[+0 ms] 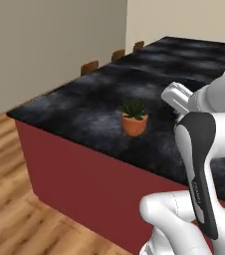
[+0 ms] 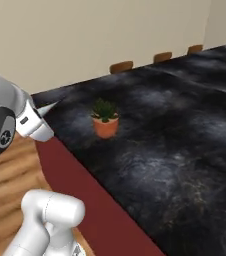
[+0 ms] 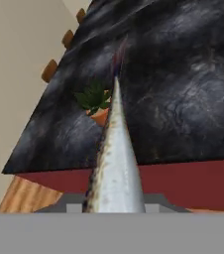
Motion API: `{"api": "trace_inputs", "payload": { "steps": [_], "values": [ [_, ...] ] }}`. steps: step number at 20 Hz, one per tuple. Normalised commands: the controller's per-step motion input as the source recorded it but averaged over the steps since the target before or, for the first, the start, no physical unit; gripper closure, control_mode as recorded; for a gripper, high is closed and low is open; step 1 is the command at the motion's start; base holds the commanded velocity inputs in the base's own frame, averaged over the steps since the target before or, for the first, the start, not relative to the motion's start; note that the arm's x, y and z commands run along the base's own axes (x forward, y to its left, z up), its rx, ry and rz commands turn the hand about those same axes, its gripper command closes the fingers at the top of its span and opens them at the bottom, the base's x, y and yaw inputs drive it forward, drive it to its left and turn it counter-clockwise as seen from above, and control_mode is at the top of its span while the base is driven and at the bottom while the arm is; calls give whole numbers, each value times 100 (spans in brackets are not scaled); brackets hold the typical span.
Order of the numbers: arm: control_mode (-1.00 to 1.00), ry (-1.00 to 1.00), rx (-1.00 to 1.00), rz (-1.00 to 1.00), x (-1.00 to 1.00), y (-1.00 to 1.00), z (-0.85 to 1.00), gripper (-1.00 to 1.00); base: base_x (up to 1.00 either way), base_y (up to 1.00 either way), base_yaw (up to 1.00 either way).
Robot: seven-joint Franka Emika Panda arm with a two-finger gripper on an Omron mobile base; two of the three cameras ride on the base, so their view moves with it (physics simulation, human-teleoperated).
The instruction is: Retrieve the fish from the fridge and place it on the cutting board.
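Pincer clenched on the long silvery tapered fish (image 3: pixel 115 163), fetch done; placing left, over black marbled countertop (image 3: pixel 183 89), potted plant (image 3: pixel 95 101) at 11 o'clock.

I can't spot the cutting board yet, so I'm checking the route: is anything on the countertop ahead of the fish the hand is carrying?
The potted plant stands on the black countertop in from its front edge, beyond the fish's tip.

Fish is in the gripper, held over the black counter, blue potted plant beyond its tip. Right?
Not quite: the pot is orange terracotta, not blue, as the left base view shows. The rest holds: in the hand view the fish runs out from the gripper over the black counter.
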Motion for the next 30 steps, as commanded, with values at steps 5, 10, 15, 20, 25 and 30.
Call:
{"api": "trace_inputs", "payload": {
  "steps": [5,10,15,20,25,30],
  "values": [
    [100,0,0,0,0,0,0,100,-1,0,-100],
    [100,0,0,0,0,0,0,100,-11,-7,-95],
    [100,0,0,0,0,0,0,100,-6,-28,-38],
    [100,0,0,0,0,0,0,100,48,-4,0],
    [100,0,0,0,0,0,0,100,7,-29,-22],
    [100,0,0,0,0,0,0,100,0,-48,-83]
  ]
}}
